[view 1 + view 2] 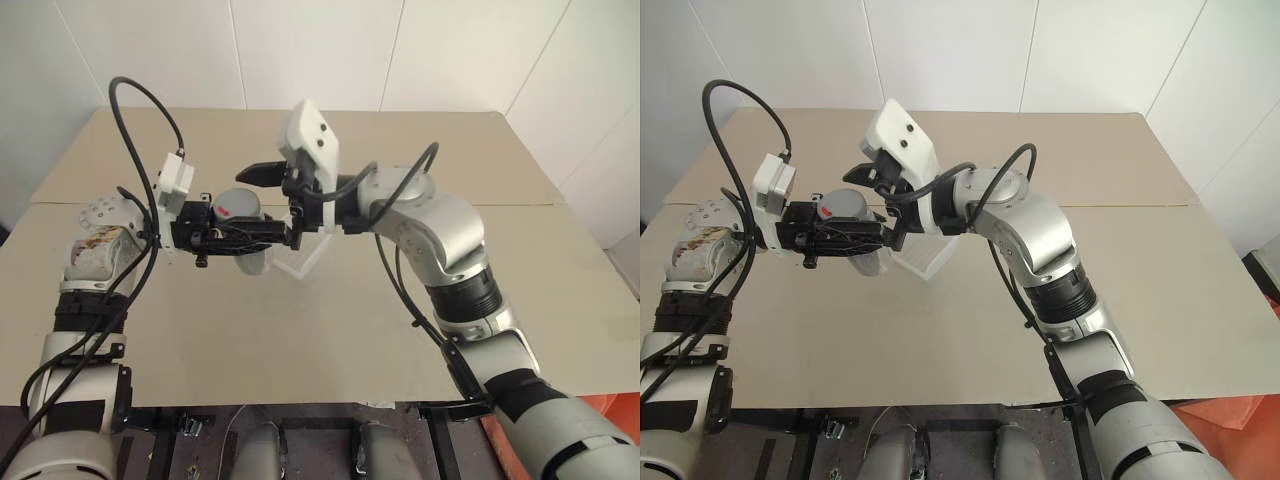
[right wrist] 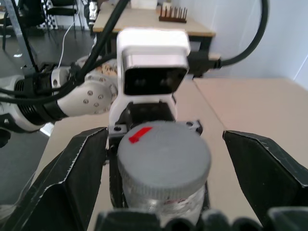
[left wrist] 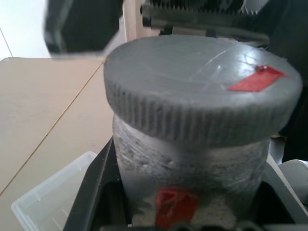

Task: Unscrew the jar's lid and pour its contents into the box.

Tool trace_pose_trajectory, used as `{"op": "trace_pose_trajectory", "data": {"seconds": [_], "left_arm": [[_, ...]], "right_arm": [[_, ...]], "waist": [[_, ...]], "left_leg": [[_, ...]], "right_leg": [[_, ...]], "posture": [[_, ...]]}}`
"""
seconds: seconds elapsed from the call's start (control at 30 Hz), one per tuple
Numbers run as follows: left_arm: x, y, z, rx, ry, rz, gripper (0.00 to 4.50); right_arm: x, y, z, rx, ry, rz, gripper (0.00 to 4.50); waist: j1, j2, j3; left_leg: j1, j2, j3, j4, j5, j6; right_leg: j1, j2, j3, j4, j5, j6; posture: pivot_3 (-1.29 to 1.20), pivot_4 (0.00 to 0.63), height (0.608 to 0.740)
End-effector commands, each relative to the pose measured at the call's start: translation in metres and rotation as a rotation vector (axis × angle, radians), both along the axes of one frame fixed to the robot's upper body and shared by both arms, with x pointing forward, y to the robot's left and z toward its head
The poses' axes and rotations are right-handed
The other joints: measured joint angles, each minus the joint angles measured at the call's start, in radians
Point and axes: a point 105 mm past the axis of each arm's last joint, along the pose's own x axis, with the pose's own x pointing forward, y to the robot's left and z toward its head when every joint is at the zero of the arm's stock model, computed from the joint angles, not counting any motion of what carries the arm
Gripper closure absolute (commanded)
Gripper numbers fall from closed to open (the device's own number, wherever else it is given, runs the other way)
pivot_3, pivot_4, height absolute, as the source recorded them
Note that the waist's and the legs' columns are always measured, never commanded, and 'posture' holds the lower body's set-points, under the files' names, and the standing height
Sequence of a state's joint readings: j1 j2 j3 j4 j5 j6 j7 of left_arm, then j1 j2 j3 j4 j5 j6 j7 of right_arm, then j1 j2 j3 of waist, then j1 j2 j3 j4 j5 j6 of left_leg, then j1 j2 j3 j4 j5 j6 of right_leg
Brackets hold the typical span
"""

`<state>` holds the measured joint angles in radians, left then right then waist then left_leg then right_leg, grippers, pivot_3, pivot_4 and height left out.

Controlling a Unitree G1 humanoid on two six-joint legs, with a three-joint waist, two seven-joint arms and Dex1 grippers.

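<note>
My left gripper (image 1: 262, 233) clamped on jar (image 3: 192, 163), held above table (image 1: 330, 330) at mid-centre. Jar's long axis roughly upright, lid (image 2: 163, 159) end pointing up. Lid on jar, red mark on its top. My right gripper wide, fingers (image 2: 72, 178) standing either side of lid, apart from it. Box (image 1: 305, 255) on table just beyond jar, partly hidden. Table beige, seam running across. White walls behind. Chairs and another table visible in right wrist view.
</note>
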<state>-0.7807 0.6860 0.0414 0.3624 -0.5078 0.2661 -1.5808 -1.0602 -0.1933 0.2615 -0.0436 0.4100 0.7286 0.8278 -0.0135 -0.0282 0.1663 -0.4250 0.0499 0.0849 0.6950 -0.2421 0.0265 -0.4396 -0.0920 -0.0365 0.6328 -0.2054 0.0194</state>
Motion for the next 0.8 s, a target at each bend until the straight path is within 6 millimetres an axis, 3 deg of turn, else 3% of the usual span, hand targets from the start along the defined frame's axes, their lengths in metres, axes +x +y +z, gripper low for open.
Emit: {"op": "trace_pose_trajectory", "data": {"seconds": [0.03, 0.2, 0.4, 0.57, 0.67, 0.73, 0.8], "left_arm": [[-0.003, 0.002, 0.012, 0.006, -0.057, 0.004, 2.56], [-0.003, 0.003, 0.011, 0.007, -0.060, 0.010, 2.56], [-0.003, 0.002, 0.009, 0.013, -0.063, 0.011, 2.56], [-0.004, 0.002, 0.007, 0.017, -0.061, 0.007, 2.56], [-0.003, 0.003, 0.007, 0.009, -0.067, 0.025, 2.56], [-0.001, 0.006, 0.008, 0.000, -0.079, 0.057, 2.56], [0.002, 0.014, 0.009, -0.013, -0.103, 0.126, 2.56]], "right_arm": [[-0.006, 0.003, 0.012, 0.010, -0.032, 0.029, 0.45], [-0.006, 0.002, 0.019, 0.045, -0.003, 0.037, 1.75], [0.001, -0.008, 0.034, 0.116, 0.087, 0.019, 1.75], [0.012, -0.039, 0.056, 0.233, 0.183, -0.028, 1.75], [0.032, -0.067, 0.038, 0.205, 0.083, -0.218, 1.75], [0.043, -0.088, 0.016, 0.151, 0.025, -0.338, 1.75], [0.056, -0.122, -0.031, 0.035, 0.010, -0.507, 1.75]], "waist": [[0.000, 0.000, 0.000], [0.000, 0.000, 0.000], [0.000, 0.000, 0.000], [0.002, 0.000, 0.000], [0.003, 0.000, 0.000], [0.006, 0.000, 0.000], [0.006, 0.000, 0.000]], "left_leg": [[0.000, 0.000, 0.000, 0.000, 0.000, 0.000], [0.000, 0.000, 0.000, 0.000, 0.000, 0.000], [0.000, 0.000, 0.000, 0.000, 0.000, 0.000], [0.000, 0.000, 0.000, 0.000, 0.000, 0.000], [0.000, 0.000, 0.000, 0.000, 0.000, 0.000], [0.000, 0.000, 0.000, 0.000, 0.000, 0.000], [0.000, -0.001, 0.000, 0.000, 0.000, 0.001]], "right_leg": [[0.000, 0.000, 0.000, 0.000, 0.000, 0.000], [0.000, 0.000, 0.000, 0.000, 0.000, 0.000], [0.000, 0.000, 0.000, 0.000, 0.000, 0.000], [0.000, 0.000, 0.000, 0.001, 0.000, 0.000], [0.001, 0.000, 0.000, 0.000, 0.000, 0.000], [0.001, 0.000, -0.001, -0.001, 0.000, 0.000], [0.001, -0.001, 0.000, -0.001, 0.000, 0.000]], "posture": [[0.00, 0.150, 0.740], [0.00, 0.150, 0.740], [0.00, 0.150, 0.740], [0.00, 0.150, 0.740], [0.00, 0.150, 0.740], [0.00, 0.150, 0.740], [0.00, 0.150, 0.740]]}}
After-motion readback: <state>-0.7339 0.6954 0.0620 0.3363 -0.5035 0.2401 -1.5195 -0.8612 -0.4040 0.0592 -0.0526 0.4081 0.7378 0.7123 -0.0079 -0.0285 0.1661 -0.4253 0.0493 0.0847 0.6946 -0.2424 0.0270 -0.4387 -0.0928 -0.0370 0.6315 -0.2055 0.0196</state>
